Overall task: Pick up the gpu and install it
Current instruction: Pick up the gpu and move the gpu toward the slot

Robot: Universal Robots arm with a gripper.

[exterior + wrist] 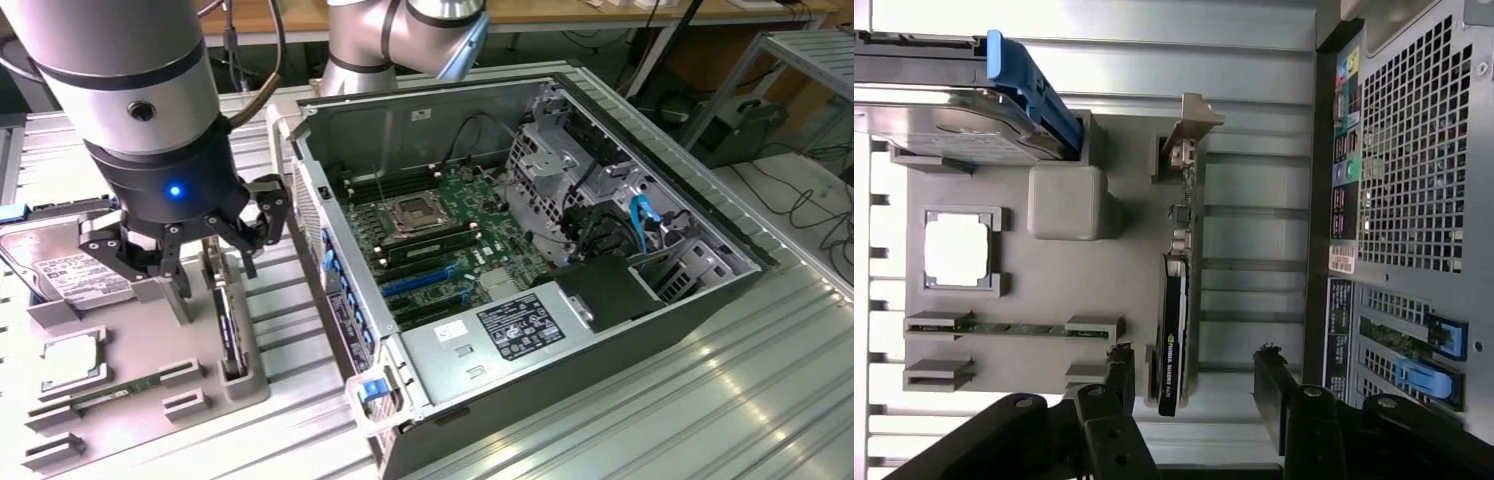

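A ribbed metal table (747,400) in a cable-strewn workshop carries one open computer case (400,125) and one grey tray (134,345). One gpu (230,330) stands edgewise in it; the gripper (214,285) hovers above, jaws spread wide.

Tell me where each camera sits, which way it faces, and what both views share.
Exterior view: raised, off the arm, looking down at the computer case and parts tray; the arm and open gripper show.
Wrist view: on the wrist, looking down past the gripper fingers at the gpu standing on edge in the parts tray.
Shared: gripper, gpu, parts tray, computer case.
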